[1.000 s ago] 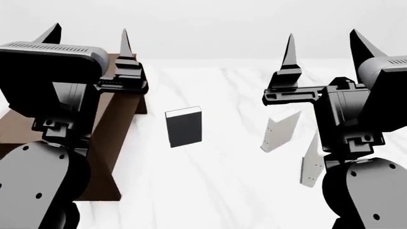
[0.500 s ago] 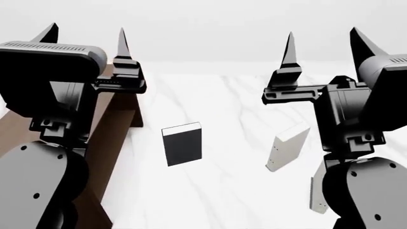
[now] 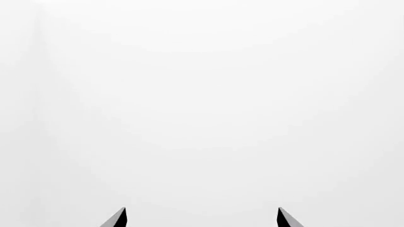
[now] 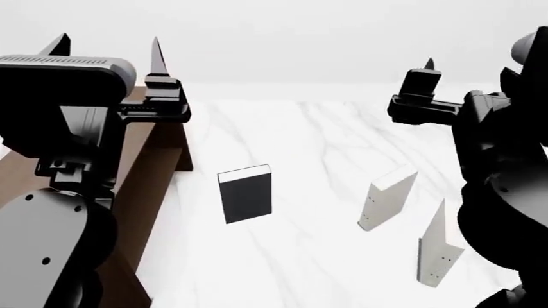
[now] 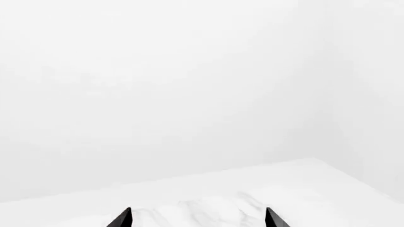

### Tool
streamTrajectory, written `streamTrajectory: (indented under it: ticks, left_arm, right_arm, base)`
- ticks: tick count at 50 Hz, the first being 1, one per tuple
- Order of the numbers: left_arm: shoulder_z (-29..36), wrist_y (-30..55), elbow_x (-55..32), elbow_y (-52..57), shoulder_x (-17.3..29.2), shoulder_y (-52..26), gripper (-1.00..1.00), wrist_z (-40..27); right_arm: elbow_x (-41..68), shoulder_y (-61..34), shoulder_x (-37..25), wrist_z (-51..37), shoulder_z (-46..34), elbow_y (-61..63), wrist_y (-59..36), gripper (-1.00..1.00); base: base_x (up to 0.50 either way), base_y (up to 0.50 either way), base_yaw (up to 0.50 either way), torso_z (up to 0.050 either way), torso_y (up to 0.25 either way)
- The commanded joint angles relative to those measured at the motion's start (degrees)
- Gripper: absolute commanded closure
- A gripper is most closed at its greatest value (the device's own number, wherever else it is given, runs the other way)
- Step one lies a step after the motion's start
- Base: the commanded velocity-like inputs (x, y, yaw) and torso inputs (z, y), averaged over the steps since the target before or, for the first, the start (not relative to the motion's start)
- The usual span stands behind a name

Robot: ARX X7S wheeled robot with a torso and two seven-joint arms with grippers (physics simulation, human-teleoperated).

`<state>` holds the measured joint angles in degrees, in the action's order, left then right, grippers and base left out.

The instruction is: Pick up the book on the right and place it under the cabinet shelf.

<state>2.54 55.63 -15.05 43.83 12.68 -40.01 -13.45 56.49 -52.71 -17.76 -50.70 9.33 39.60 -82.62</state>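
Note:
The book (image 4: 438, 247), pale grey-white with two dark dots, stands on edge at the right of the white marble table (image 4: 325, 147), below my right arm. A near-identical pale book (image 4: 387, 199) stands left of it. The cabinet shelf (image 4: 158, 167), dark brown wood, is at the left behind my left arm. My left gripper (image 4: 107, 51) is open and empty, raised above the cabinet; its wrist view (image 3: 202, 218) shows only white wall. My right gripper (image 4: 475, 70) is open and empty, high above the pale books; its wrist view (image 5: 198, 218) looks over the table's far part.
A black-covered book (image 4: 246, 194) with white page edges stands upright in the middle of the table, between the cabinet and the pale books. The table's far edge (image 5: 208, 177) meets a plain white wall.
My right arm has swung to the right and tipped forward, uncovering the book on the right. The view has barely shifted, with the cabinet still at the left. The left arm has barely moved.

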Motion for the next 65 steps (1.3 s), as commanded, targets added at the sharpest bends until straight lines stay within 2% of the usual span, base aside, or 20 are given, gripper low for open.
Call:
streamTrajectory:
  ticks: [1,10,15,20,65]
  left_arm:
    - [-0.6,-0.1,-0.3,-0.8,0.0,0.3,-1.0,-0.5]
    - [-0.1,-1.0,0.1,-1.1,0.8,0.5,-1.0,-0.7]
    - [0.2,-1.7,0.3,-1.7,1.0,0.7,-1.0,-0.9]
    - [0.2,-1.5,0.0,-1.6,0.9,0.4,-1.0,-1.0]
    - [0.8,-4.1,-0.8,-1.7,2.4,1.9,-1.0,-1.3]
  right_arm:
    - [44.4,-4.0,-9.5,-37.3,2.5,-10.0,-3.4,-1.0]
    - [49.8,-0.2,-20.2,-39.0,-7.9,-8.5,8.8,-1.0]
    - [51.9,3.7,-26.8,-39.1,-13.6,-7.2,23.0,-1.0]
    - [52.1,6.5,-30.7,-38.9,-16.5,-6.8,30.8,-1.0]
    - [37.7,24.1,-29.4,-26.1,-15.4,-8.6,36.9,-1.0]
  base:
    - [0.0,0.0,0.0,0.0,0.0]
    - [0.0,0.0,0.0,0.0,0.0]
    - [0.0,0.0,0.0,0.0,0.0]
    - [0.0,0.0,0.0,0.0,0.0]
    - [0.0,0.0,0.0,0.0,0.0]
